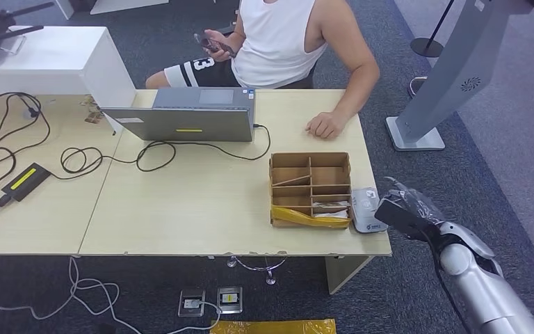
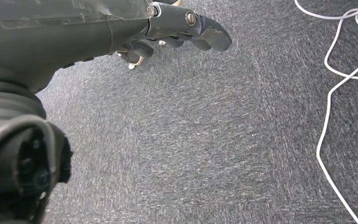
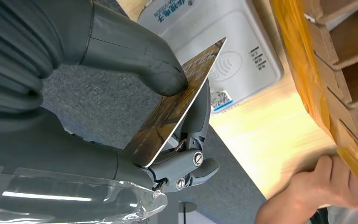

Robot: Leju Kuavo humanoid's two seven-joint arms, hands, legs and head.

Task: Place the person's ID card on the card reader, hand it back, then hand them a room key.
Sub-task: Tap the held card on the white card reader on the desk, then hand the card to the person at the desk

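Pinching a patterned card (image 3: 177, 109) between its thick grey thumb and darker fingers (image 3: 198, 112), the right hand (image 1: 400, 212) sits at the lower right of the head view, just off the table's right edge and right beside the white card reader (image 1: 366, 209). In the right wrist view the card is tilted, its far corner over the reader's (image 3: 223, 60) face; whether it touches cannot be told. The reader lies on the light wooden table (image 1: 181, 209) against the right side of a cardboard divider box (image 1: 311, 188) whose front edge is wrapped in yellow tape.

At the top centre of the head view a person in a white sleeveless top (image 1: 278, 42) sits across the table, 1 hand (image 1: 325, 125) resting on the tabletop near the box, the other holding a phone (image 1: 214, 45). A grey laptop (image 1: 188, 115) stands left of centre, a black cable (image 1: 153, 153) looping from it.

The left hand (image 2: 168, 32) hangs over grey carpet (image 2: 214, 140), fingers open and holding nothing; a white cable (image 2: 335, 84) lies at the right of that frame.
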